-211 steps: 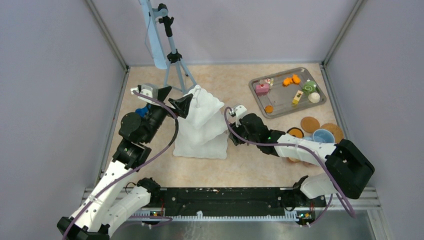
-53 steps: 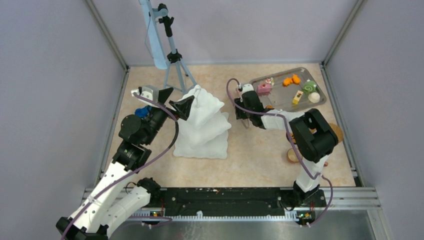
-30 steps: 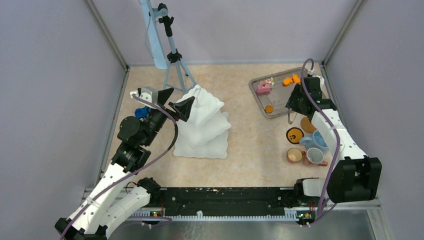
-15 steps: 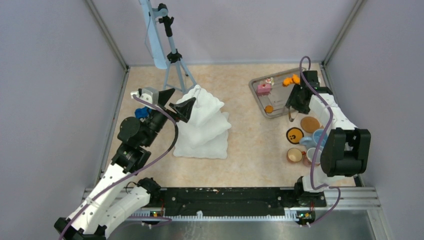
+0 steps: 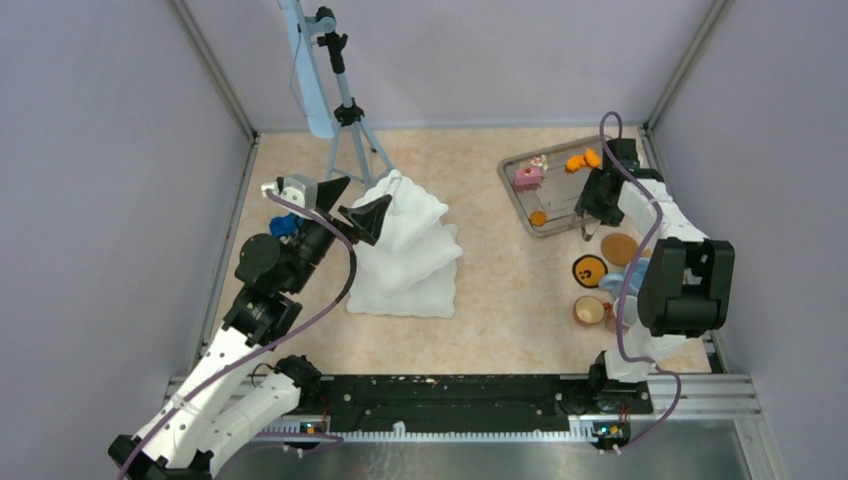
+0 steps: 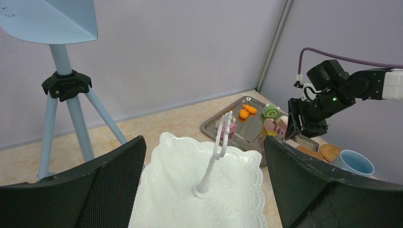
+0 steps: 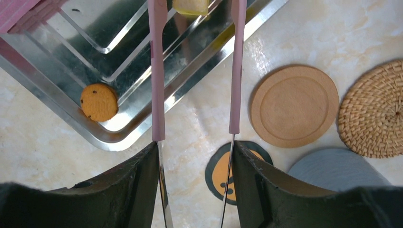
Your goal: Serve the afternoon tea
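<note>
Top external view first: nearest the arm bases, two mugs stand on the near side of the tray, with a blue cup and coasters between. Over the tray's near rim the right gripper is clamped on the tongs, whose pink arms stand apart. A cookie lies in the tray's near corner. Further in, a yellow pastry sits between the tong arms, but the tips are out of view, so I cannot tell whether it is pinched. A pink cake and orange pastries lie toward the tray's far side. Well left of the tray, the left gripper hangs with jaws spread and empty above the white stand.

The step in hand looks like picking up the yellow pastry. Next the tongs need squeezing gently onto it, then a lift clear of the rim and a carry left to the stand. The small piece could slip.
</note>
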Motion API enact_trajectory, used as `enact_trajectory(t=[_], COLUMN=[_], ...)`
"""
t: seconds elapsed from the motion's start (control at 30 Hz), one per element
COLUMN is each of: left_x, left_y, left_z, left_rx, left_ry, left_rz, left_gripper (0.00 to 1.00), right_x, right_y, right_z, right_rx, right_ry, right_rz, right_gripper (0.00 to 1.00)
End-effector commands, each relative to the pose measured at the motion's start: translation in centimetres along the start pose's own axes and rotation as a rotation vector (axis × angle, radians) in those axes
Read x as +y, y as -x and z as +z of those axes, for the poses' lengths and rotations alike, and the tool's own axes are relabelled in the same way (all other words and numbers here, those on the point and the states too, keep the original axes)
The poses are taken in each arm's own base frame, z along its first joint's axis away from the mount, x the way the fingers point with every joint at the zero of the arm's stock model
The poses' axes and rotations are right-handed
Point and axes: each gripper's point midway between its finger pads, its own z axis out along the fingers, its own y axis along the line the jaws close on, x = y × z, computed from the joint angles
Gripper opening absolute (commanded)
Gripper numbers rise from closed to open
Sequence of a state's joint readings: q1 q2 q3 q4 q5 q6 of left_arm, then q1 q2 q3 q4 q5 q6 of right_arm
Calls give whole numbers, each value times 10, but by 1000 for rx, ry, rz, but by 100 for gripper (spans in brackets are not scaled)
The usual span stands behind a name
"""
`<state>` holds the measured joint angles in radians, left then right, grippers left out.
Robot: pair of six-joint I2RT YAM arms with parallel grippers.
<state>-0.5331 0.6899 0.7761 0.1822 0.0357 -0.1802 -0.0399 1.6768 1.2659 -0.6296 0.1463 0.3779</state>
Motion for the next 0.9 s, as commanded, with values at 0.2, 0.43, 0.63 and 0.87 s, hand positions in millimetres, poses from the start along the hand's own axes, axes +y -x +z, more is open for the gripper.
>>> enact_trajectory(t=[0.2,0.43,0.63,0.87], left_x=[-4,-3,3,2], left_y=[13,12,10,13], left_z=[2,3,4,3], left_rx=[-54,-48,-40,-39], left_ry=[-15,-12,14,12], left_rz=[3,11,32,37], left_gripper=[99,99,99,99], right_x=[4,17,69,82], right_y=[31,24,-61,-175], right_z=[-4,-44,-108,-156], right_rx=[-95,-135,-82,51], right_ry=[23,96,342,525], right_rz=[-39,-98,-188,-307], right_gripper=[31,18,18,18])
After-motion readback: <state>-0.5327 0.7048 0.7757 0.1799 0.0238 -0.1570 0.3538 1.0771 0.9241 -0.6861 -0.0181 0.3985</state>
